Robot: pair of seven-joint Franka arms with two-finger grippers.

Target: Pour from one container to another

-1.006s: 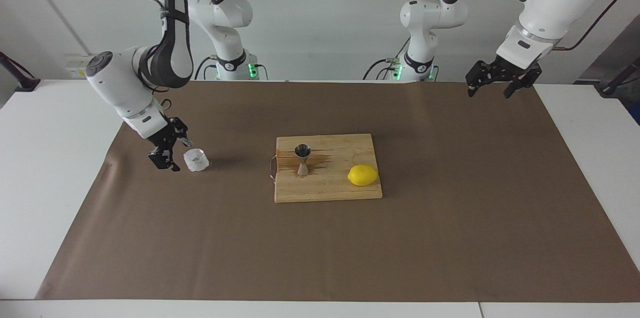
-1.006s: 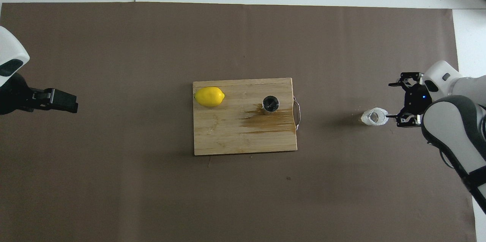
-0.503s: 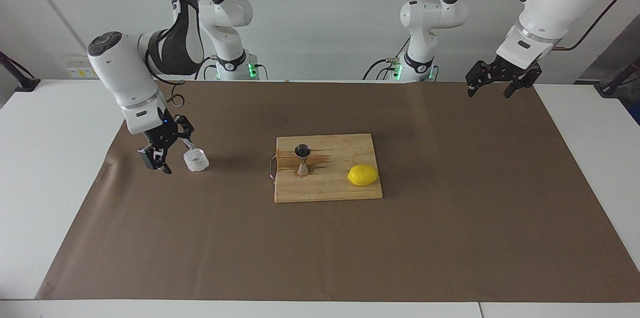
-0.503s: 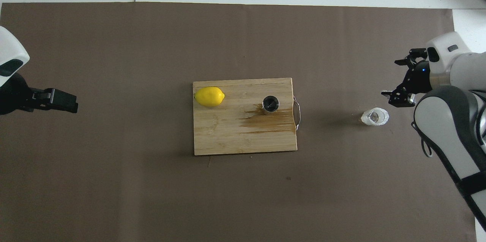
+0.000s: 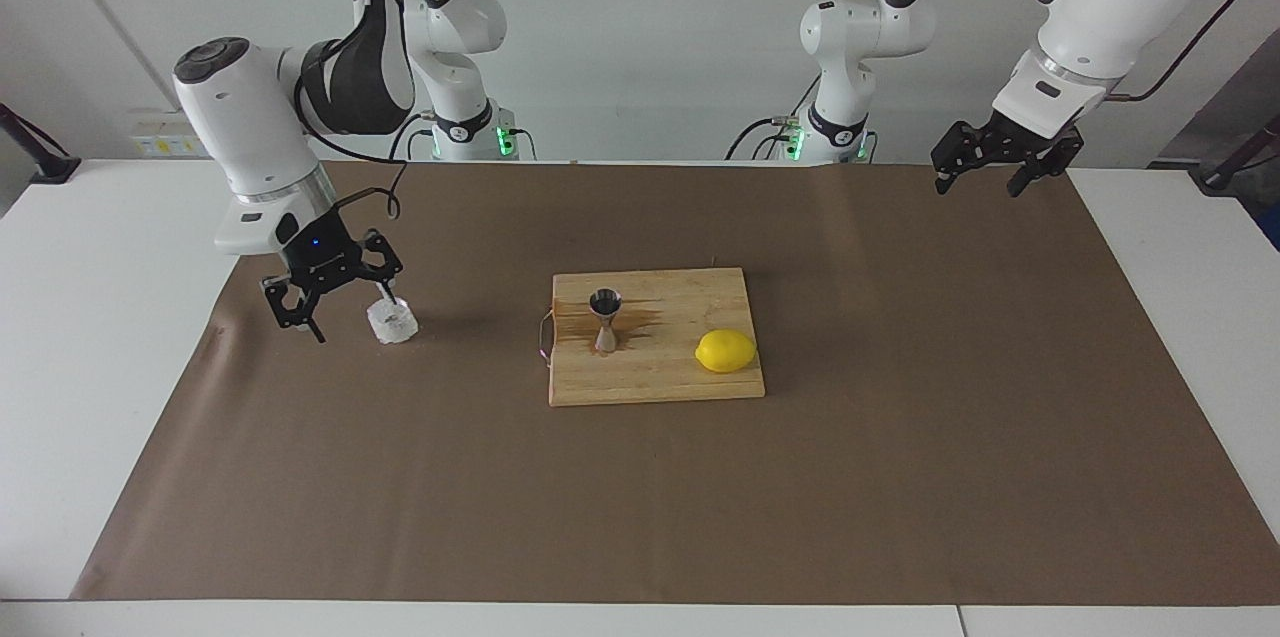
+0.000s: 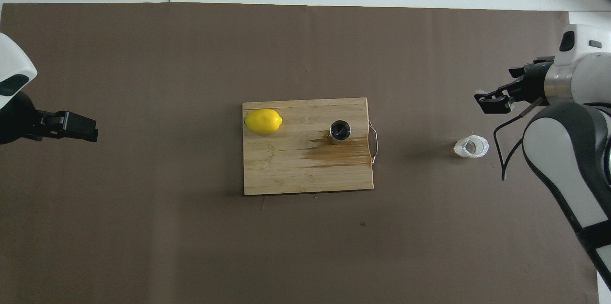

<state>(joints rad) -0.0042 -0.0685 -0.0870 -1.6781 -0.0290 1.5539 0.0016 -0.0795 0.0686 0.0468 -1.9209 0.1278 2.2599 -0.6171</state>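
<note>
The clear faceted cup (image 5: 392,321) stands upright on the brown paper toward the right arm's end of the table; it also shows in the overhead view (image 6: 471,146). The steel jigger (image 5: 605,317) stands upright on the wooden cutting board (image 5: 660,379), by a brown wet stain (image 6: 334,151); the overhead view shows it too (image 6: 340,131). My right gripper (image 5: 345,312) is open and empty, hanging well above the paper, clear of the cup (image 6: 501,96). My left gripper (image 5: 985,172) is open and empty, waiting high over the paper at the left arm's end (image 6: 71,125).
A yellow lemon (image 5: 725,351) lies on the board toward the left arm's end. The board has a wire handle (image 6: 374,141) on the edge that faces the cup. Brown paper (image 5: 900,477) covers most of the white table.
My right gripper has swung its wrist round and drawn away from the cup, which stays where it stood. The left arm, jigger and lemon have not moved.
</note>
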